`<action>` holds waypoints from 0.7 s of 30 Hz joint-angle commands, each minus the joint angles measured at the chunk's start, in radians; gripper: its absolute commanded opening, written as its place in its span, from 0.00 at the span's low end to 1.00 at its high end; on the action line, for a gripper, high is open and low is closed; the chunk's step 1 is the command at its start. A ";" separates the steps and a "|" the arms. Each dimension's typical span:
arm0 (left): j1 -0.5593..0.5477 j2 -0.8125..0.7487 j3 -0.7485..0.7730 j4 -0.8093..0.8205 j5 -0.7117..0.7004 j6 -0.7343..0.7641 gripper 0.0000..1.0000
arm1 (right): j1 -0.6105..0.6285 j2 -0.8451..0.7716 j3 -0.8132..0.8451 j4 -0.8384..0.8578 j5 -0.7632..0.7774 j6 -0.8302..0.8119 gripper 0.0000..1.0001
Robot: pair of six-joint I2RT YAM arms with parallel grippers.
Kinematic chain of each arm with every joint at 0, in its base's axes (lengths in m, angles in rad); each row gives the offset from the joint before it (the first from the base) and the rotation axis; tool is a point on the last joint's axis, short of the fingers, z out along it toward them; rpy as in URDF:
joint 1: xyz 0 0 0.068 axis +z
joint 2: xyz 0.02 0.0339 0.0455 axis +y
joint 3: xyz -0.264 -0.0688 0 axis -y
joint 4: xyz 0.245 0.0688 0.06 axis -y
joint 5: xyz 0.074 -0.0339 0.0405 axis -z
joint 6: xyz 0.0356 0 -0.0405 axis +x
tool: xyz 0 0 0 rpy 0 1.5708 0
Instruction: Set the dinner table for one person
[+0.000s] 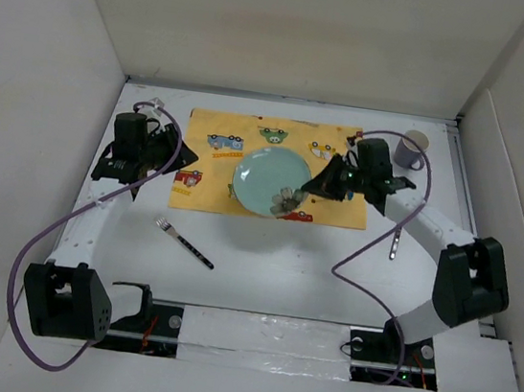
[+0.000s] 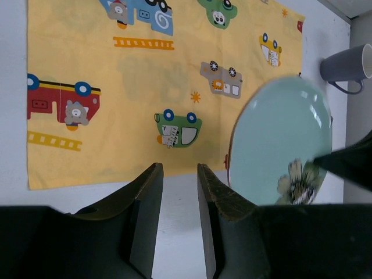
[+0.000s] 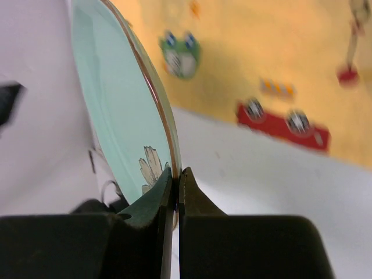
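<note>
Right claw clamps the tilted plate over the placemat; left claw apart, empty; fork, mug unplaced.

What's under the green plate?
The yellow car placemat and some white dinner table lie below the plate, which the right tool pinches. The part it covers is hidden.

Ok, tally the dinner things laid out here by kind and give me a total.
placemat: 1
plate: 1
mug: 1
fork: 1
slim utensil, kind unclear: 1
Total: 5 on the dinner table
</note>
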 commanded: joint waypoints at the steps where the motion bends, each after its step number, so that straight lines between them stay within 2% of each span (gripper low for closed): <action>1: -0.004 -0.026 -0.008 0.044 0.046 -0.008 0.28 | -0.013 0.130 0.212 0.132 -0.015 0.063 0.00; 6: -0.014 -0.021 -0.003 0.050 0.053 -0.012 0.28 | -0.022 0.365 0.424 0.189 0.009 0.135 0.00; 10: -0.023 -0.026 -0.014 0.059 0.053 -0.012 0.28 | -0.022 0.475 0.554 0.197 0.028 0.184 0.00; 21: -0.023 -0.024 -0.032 0.065 0.042 -0.008 0.28 | -0.011 0.543 0.440 0.203 0.077 0.214 0.00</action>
